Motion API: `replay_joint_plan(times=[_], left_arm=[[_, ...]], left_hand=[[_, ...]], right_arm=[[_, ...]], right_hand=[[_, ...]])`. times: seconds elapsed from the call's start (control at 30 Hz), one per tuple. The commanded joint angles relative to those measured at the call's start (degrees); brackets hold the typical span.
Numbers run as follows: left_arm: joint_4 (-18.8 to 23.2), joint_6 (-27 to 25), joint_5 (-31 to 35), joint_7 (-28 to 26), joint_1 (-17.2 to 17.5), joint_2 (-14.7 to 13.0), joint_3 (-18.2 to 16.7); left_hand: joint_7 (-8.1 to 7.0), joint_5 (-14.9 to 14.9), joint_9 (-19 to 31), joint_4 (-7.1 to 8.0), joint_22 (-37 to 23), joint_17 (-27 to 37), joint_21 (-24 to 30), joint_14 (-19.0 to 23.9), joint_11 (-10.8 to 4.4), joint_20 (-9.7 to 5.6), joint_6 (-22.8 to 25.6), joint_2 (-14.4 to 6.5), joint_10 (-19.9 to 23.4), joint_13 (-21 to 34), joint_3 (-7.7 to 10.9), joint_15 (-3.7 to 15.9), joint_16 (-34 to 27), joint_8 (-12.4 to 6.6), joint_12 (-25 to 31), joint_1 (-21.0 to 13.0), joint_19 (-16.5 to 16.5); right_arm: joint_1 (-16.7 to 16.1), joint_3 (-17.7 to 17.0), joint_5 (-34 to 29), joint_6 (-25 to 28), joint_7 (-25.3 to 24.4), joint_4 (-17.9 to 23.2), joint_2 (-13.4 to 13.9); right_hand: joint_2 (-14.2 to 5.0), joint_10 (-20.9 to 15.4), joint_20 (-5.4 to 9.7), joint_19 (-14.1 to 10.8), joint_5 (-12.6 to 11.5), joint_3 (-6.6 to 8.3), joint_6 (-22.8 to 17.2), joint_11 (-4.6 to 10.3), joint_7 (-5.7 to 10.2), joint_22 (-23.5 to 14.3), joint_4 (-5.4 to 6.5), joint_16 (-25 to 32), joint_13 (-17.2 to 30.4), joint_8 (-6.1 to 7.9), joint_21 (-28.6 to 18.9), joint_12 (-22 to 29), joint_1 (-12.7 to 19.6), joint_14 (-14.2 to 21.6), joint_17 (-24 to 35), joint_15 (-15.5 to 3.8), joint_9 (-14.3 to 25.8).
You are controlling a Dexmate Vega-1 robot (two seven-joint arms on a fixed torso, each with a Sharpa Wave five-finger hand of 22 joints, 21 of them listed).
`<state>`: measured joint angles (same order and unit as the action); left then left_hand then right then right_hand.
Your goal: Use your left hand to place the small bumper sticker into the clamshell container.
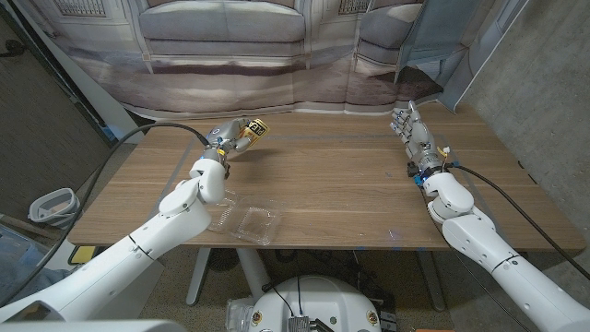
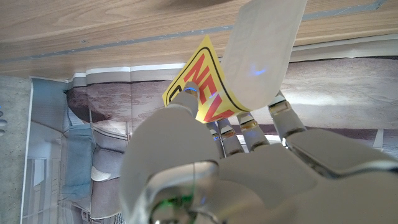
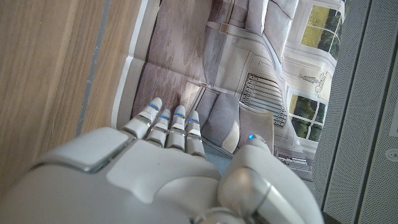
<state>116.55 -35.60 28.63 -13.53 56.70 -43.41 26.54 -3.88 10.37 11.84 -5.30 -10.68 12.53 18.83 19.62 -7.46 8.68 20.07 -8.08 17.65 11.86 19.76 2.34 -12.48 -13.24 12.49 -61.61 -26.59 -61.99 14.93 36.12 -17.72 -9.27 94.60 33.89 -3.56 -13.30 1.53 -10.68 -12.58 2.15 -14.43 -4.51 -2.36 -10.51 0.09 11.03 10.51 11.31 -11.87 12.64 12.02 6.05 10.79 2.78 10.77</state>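
My left hand [image 1: 226,143] is raised over the table's far left part and holds the small bumper sticker [image 1: 256,126], a yellow strip with black edging. In the left wrist view the sticker [image 2: 200,87] is pinched between the thumb and fingers, showing red letters on yellow and a pale backing that curls upward. The clear clamshell container [image 1: 247,221] lies open near the table's front edge, closer to me than the left hand, under the forearm. My right hand [image 1: 415,136] stands at the far right of the table with fingers apart, holding nothing.
A printed backdrop of a sofa [image 1: 277,46] hangs behind the wooden table [image 1: 341,184]. Black cables run along both arms. A grey wall panel [image 1: 544,83] stands at the right, and a pale bucket-like item [image 1: 51,205] sits off the table's left edge.
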Motion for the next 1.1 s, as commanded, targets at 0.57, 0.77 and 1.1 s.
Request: replay_joint_plan(times=[0.57, 0.77, 1.1], left_arm=[[5.1, 0.7, -0.3, 2.7, 3.1, -3.3, -2.8], [6.3, 1.8, -0.7, 3.4, 4.1, -4.4, -4.0], [8.2, 3.9, -1.0, 4.1, 6.5, -6.6, -6.1]], left_hand=[[0.33, 0.0, 0.1, 0.27, -0.2, 0.1, -0.3, -0.4, 0.26, -0.04, -0.1, -0.1, -0.2, 0.2, 0.40, 1.22, 0.3, 0.35, -0.3, 0.5, 0.0], [0.39, 0.0, 0.1, 0.23, -0.2, 0.1, -0.3, -0.5, 0.23, -0.04, -0.2, -0.1, -0.2, 0.2, 0.47, 1.14, 0.4, 0.42, -0.3, 0.5, 0.1], [0.28, 0.0, 0.1, 0.17, -0.2, 0.1, -0.5, -0.5, 0.16, -0.07, -0.4, 0.0, -0.2, 0.2, 0.53, 1.20, 0.4, 0.53, -0.3, 0.6, 0.2]], right_arm=[[-0.7, -0.3, -0.6, -1.8, -0.5, -0.1, -0.9], [-0.6, -0.2, -0.8, -1.9, -0.5, -0.1, -0.9], [-1.1, -0.4, -0.9, -1.6, -0.7, 0.4, -0.5]], right_hand=[[-0.68, -0.5, -0.01, -0.5, 0.3, 0.02, -0.5, -0.04, -0.22, -0.2, -0.42, -0.1, 0.3, 0.12, 0.1, 0.0, 0.0, 0.5, 0.1, -0.16, 0.2], [-0.69, -0.5, -0.01, -0.5, 0.3, 0.01, -0.6, -0.05, -0.26, -0.2, -0.43, -0.1, 0.3, 0.13, 0.1, 0.0, 0.0, 0.5, 0.1, -0.13, 0.2], [-0.74, -0.5, -0.04, -0.5, 0.3, 0.01, -0.6, -0.09, -0.23, -0.2, -0.44, -0.1, 0.3, 0.11, 0.1, 0.0, 0.0, 0.5, 0.1, -0.13, 0.2]])
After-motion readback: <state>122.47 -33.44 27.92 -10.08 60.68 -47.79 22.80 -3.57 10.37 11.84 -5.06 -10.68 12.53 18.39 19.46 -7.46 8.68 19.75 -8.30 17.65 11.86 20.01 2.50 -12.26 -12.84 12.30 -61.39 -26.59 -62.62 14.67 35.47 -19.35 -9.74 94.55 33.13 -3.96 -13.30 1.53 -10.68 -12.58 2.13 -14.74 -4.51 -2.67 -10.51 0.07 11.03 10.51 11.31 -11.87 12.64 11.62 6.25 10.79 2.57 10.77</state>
